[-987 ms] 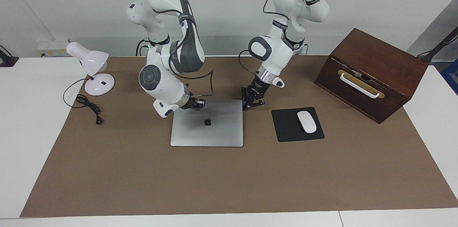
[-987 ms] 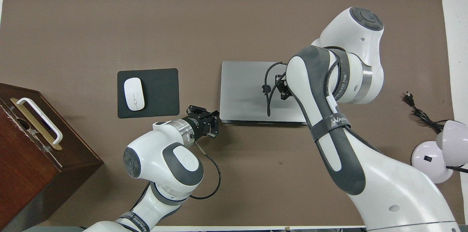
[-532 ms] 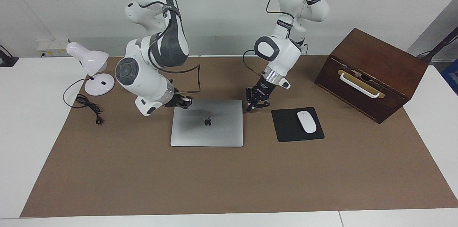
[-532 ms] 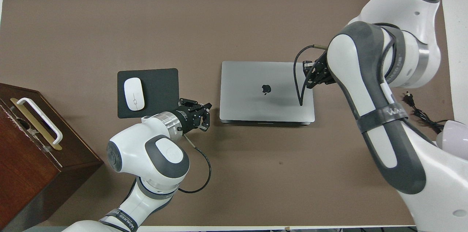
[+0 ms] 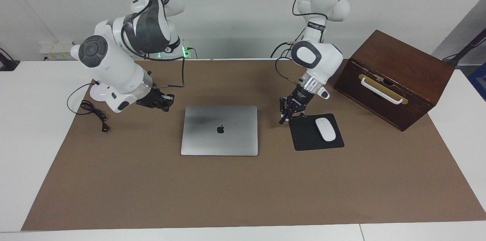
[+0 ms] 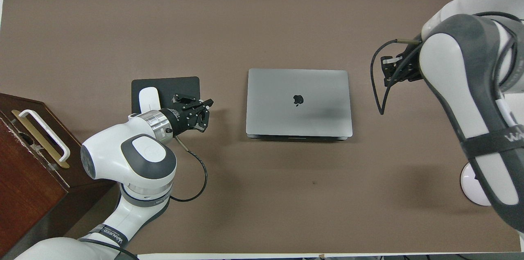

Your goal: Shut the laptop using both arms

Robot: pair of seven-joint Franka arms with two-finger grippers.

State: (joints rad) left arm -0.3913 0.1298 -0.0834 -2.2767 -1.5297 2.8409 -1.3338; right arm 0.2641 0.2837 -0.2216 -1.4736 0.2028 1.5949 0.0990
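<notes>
The silver-grey laptop [image 5: 228,138] lies shut and flat on the brown mat, apple logo up; it also shows in the overhead view [image 6: 286,116]. My left gripper [image 5: 283,118] is open and empty, low over the mat between the laptop and the black mousepad [image 5: 307,138], clear of the lid; the overhead view shows it [image 6: 206,109] at the mousepad's edge. My right gripper [image 5: 169,101] hangs over the mat beside the laptop, toward the right arm's end, apart from it; in the overhead view [image 6: 387,72] the arm partly hides it.
A white mouse [image 5: 325,129] sits on the mousepad. A dark wooden box [image 5: 398,66] with a white handle stands at the left arm's end. A white desk lamp [image 5: 95,62] and its black cable [image 5: 95,114] are at the right arm's end.
Both grippers have drawn away from the shut laptop: the right one toward the lamp, the left one toward the mousepad. The laptop has not moved.
</notes>
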